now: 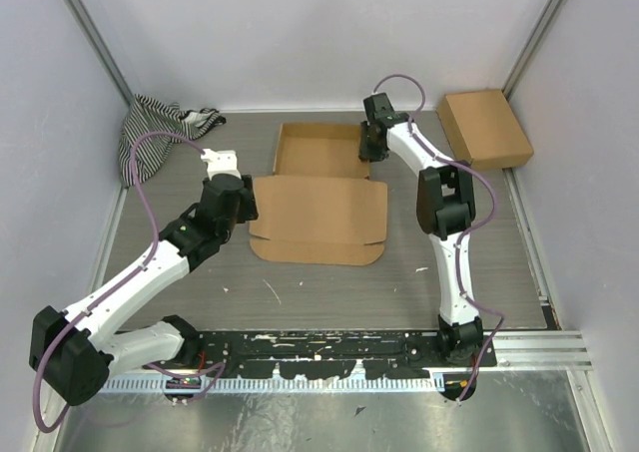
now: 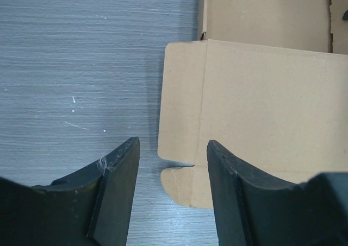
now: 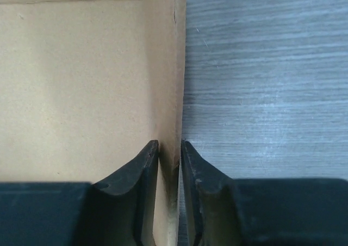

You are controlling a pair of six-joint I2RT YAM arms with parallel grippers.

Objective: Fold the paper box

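Note:
The paper box [image 1: 319,208] lies mid-table: a shallow tray with raised walls at the back and its lid panel flat toward the front. My right gripper [image 1: 367,151] is shut on the tray's right wall [image 3: 166,67], one finger inside and one outside, as the right wrist view [image 3: 169,145] shows. My left gripper [image 1: 248,203] is open and empty at the lid's left edge. In the left wrist view the left gripper [image 2: 173,148] hangs over the lid's [image 2: 261,110] side flap and slit, not touching it.
A smaller ready-made brown box [image 1: 484,128] sits at the back right. A black-and-white striped cloth [image 1: 160,128] lies at the back left by the wall. White walls enclose the table on three sides.

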